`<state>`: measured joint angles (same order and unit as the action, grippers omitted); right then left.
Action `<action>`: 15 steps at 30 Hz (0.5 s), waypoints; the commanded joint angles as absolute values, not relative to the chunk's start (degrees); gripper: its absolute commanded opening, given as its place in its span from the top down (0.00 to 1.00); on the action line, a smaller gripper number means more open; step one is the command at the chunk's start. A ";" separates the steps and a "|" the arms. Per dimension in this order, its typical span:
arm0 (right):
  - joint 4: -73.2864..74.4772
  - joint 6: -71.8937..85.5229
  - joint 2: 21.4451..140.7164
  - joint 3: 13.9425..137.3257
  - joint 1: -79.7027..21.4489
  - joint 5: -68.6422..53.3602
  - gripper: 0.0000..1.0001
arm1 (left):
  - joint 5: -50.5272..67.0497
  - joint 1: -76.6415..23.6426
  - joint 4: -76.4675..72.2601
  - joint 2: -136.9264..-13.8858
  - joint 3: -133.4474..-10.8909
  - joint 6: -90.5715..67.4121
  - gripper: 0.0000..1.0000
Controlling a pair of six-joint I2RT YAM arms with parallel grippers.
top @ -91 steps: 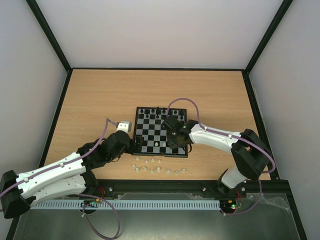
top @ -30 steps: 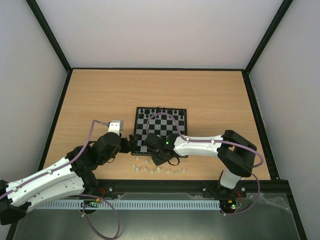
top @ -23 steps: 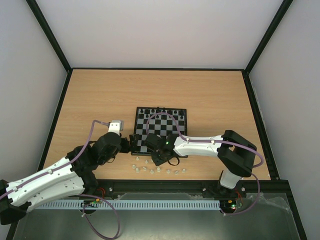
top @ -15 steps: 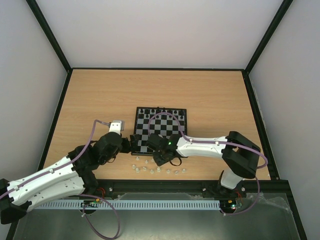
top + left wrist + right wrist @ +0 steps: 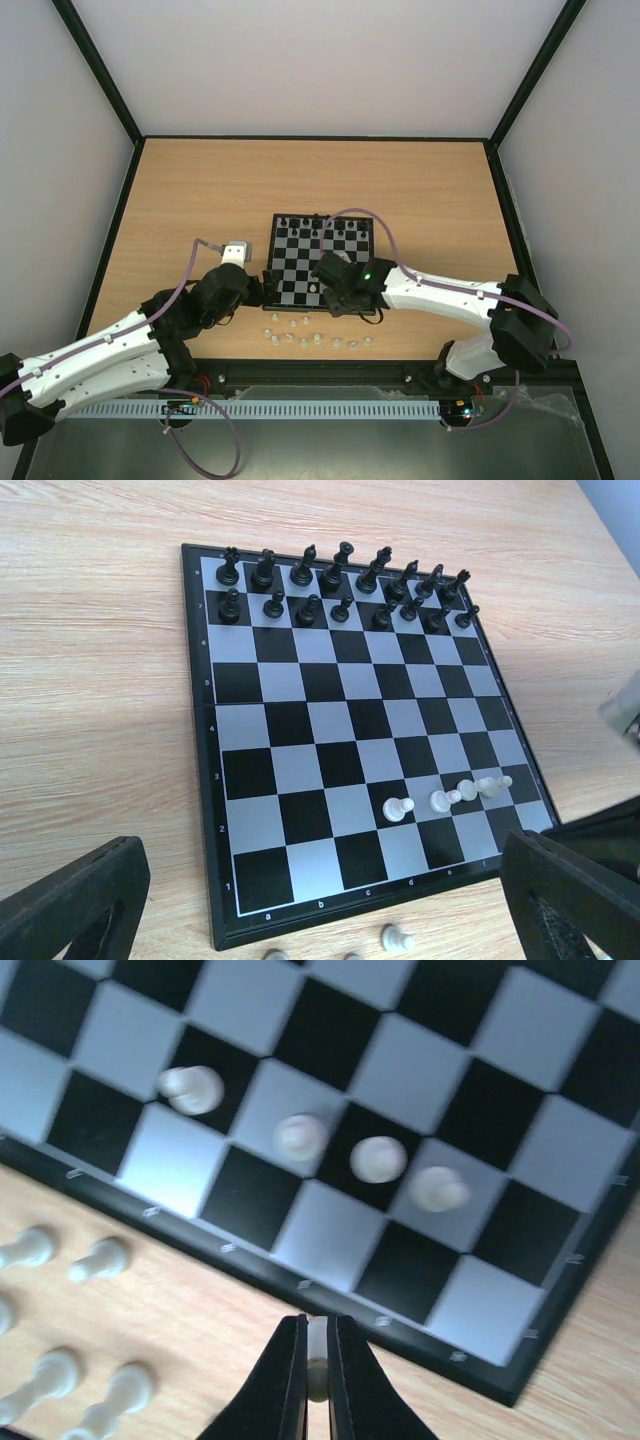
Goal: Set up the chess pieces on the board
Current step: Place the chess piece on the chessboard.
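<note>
We see the board (image 5: 320, 262) mid-table. Our left gripper (image 5: 320, 848) gapes wide beside its near left corner, holding nothing. Our right gripper (image 5: 317, 1328) pinches one white piece (image 5: 317, 1358) above the near rim; other chess pieces (image 5: 315, 338) lie loose on the table (image 5: 200, 190).

The board (image 5: 330, 764) is set at the middle of the worktop (image 5: 200, 190). Its two far rows are occupied by black chessmen (image 5: 263, 572). Four chess pieces (image 5: 466, 789) are lined up in its second near row, towards the right. Loose chess pieces (image 5: 317, 340) are scattered on the worktop before the near rim, and one chess piece (image 5: 317, 1370) is held there in the right tool (image 5: 317, 1325).
</note>
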<state>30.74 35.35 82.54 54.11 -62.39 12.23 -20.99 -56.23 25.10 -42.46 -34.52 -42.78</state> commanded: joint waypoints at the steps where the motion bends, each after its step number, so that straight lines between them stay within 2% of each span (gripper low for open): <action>1: 36.42 34.29 79.43 52.10 -57.03 14.62 0.96 | -20.68 -55.96 24.00 -43.79 -34.33 -42.47 0.01; 6: 36.00 32.59 78.52 51.21 -51.20 13.30 0.95 | -20.22 -55.95 23.41 -45.05 -34.79 -42.06 0.01; 15: 35.04 30.67 85.11 52.96 -46.35 15.15 0.95 | -19.27 -55.95 22.82 -45.86 -34.88 -41.66 0.01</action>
